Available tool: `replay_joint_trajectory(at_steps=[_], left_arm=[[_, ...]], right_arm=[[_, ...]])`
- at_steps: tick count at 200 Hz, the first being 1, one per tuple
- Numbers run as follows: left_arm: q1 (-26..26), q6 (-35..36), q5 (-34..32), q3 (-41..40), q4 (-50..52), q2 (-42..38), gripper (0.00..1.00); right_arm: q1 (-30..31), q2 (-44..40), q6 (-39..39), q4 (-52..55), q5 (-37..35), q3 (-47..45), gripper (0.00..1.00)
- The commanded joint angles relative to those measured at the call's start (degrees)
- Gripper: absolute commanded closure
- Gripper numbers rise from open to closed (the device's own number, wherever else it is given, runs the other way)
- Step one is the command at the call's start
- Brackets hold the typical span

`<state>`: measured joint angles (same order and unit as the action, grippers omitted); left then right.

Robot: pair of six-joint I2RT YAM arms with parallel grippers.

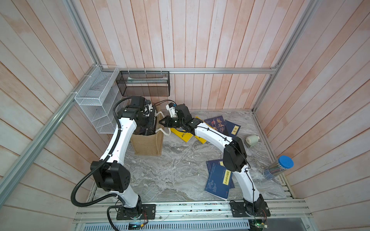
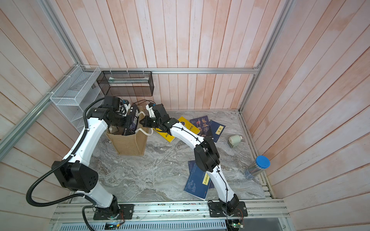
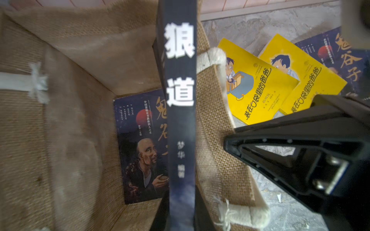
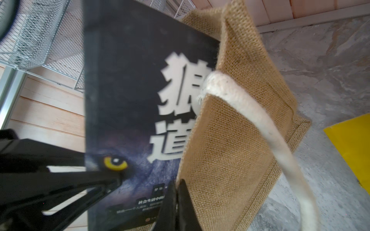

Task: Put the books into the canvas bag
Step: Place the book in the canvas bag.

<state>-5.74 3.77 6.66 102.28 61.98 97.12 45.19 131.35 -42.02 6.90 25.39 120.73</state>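
Note:
The tan canvas bag [image 1: 148,144] [image 2: 130,144] stands at the back left of the marble top. My left gripper [image 3: 181,216] is shut on the black wolf-eye book [image 3: 181,100] [image 4: 130,100], held upright in the bag's mouth. A dark portrait book [image 3: 140,150] lies flat inside the bag. My right gripper [image 4: 177,192] [image 1: 160,121] is shut on the rim of the bag's right wall [image 4: 230,150], beside a white rope handle [image 4: 260,124]. Two yellow books [image 1: 183,135], a portrait book [image 1: 217,125] and a navy one [image 1: 234,129] lie to the bag's right. Two navy books [image 1: 219,180] lie at the front right.
A white mesh basket [image 1: 96,100] and a black mesh basket [image 1: 144,84] hang on the walls behind the bag. A cream roll [image 1: 252,140] and a clear tube with a blue lid [image 1: 279,168] stand along the right edge.

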Motion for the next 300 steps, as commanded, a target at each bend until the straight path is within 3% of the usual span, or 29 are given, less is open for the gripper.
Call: replay_joint_trajectory(at_steps=[1,29,97,115,128,151,203,252,300], left_arm=[[1.47,1.50,7.97,3.04,0.37,2.35,1.00],[5.27,1.28,15.81,3.20,-0.40,6.26,1.00],[8.02,3.04,14.84,0.63,-5.02,10.49,1.00],[7.98,3.22,12.62,1.03,-5.45,10.82,0.93],[8.10,3.14,11.73,1.18,-5.85,10.73,0.80],[8.11,2.76,11.27,0.86,-7.39,9.38,0.67],[8.13,2.31,7.68,-0.71,-10.40,6.00,0.63],[8.11,-0.84,-3.25,0.36,-11.49,-0.46,0.56],[8.13,-3.36,2.47,-1.95,-14.51,-8.33,0.56]], right_arm=[[-0.33,-3.43,1.68,-0.87,-0.49,1.31,1.00],[-0.29,-3.05,1.95,-0.90,-0.34,1.86,1.00],[-0.26,-2.70,1.24,-1.43,0.02,1.26,1.00],[-0.23,-2.62,1.26,-1.40,-0.07,1.18,1.00],[-0.28,-2.56,1.02,-1.49,-0.03,1.18,1.00],[-0.19,-2.35,0.73,-1.78,0.10,1.18,1.00],[-0.21,-2.17,0.45,-2.02,0.12,1.25,1.00],[0.00,-2.20,0.30,-1.82,-0.07,1.43,1.00],[0.49,-2.15,-0.25,-1.82,-0.54,1.74,1.00]])
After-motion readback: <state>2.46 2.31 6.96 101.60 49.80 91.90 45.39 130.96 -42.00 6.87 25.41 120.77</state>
